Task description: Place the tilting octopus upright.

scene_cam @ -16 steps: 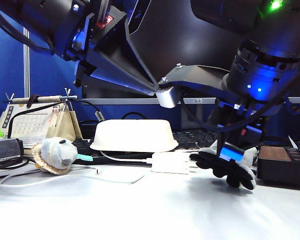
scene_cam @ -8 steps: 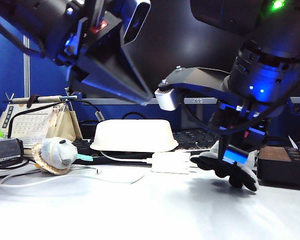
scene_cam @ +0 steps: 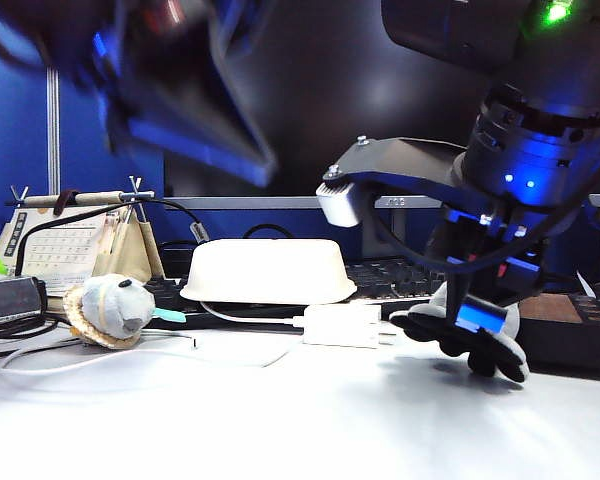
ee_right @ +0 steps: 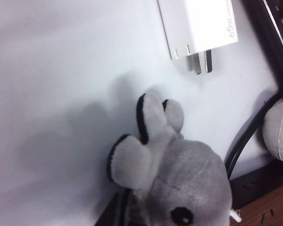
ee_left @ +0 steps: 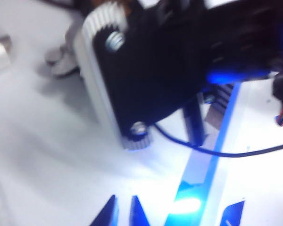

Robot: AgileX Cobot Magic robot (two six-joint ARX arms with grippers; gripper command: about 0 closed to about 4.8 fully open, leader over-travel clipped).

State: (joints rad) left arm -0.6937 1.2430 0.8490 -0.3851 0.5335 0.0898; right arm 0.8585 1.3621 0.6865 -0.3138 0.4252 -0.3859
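Observation:
The octopus [scene_cam: 475, 345] is light grey plush with black undersides to its tentacles. It hangs tilted just above the white table at the right. My right gripper [scene_cam: 477, 312] is shut on it from above. In the right wrist view the octopus [ee_right: 179, 179] fills the near corner with one black eye showing, and my right gripper [ee_right: 132, 212] pinches its side. My left gripper [scene_cam: 248, 158] is a blur high at the upper left, far from the octopus. In the left wrist view my left gripper [ee_left: 125, 213] shows two blue tips slightly apart with nothing between them.
A white charger [scene_cam: 340, 325] with its cable lies left of the octopus. Behind it stand an upturned white bowl [scene_cam: 268, 270] and a keyboard [scene_cam: 390, 275]. A brown box [scene_cam: 570, 325] sits at the right. A grey plush with a woven brim [scene_cam: 110, 308] and a calendar [scene_cam: 65, 245] are at the left.
My left arm has swung up and to the left, away from the right arm. My right gripper has carried the octopus slightly right and lower.

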